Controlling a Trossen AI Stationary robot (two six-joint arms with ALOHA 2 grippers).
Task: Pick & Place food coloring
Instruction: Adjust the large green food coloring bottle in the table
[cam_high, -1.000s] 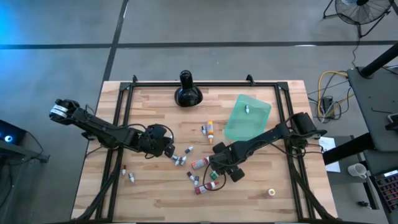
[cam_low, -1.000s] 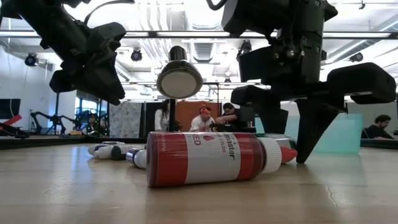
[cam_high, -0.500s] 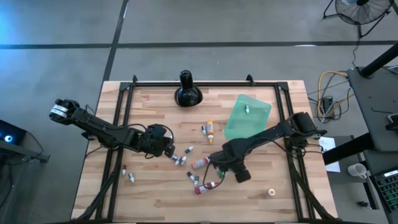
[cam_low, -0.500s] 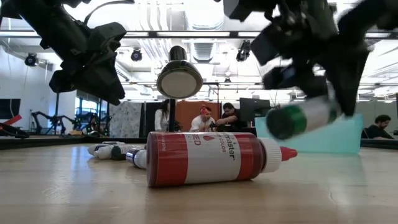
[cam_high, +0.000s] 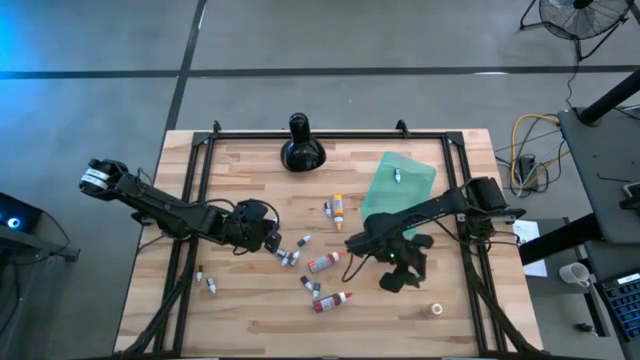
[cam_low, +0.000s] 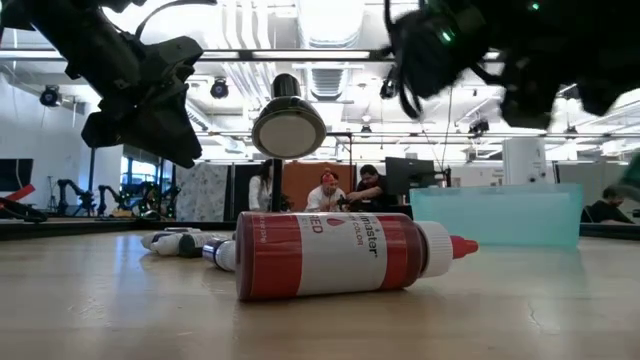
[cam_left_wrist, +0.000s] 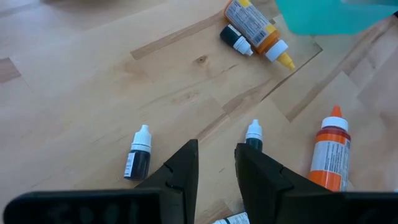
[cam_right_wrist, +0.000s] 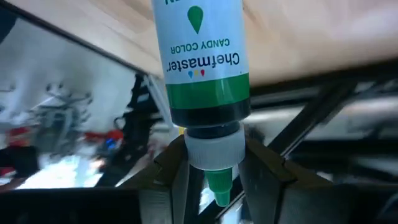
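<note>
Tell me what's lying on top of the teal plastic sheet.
One tiny vial lies on the teal sheet near its far edge. The right arm crosses its near corner, hiding that part.

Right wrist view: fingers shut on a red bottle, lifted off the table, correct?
Not red. The right wrist view shows the right gripper shut on a green bottle, its green tip between the fingers. It is lifted off the table.

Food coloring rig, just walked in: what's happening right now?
The right gripper holds a green bottle by its cap end, lifted above the table near the teal sheet. The left gripper hovers over the small vials, nothing visible between its fingers. A red bottle, an orange bottle and several vials lie loose on the wood.
</note>
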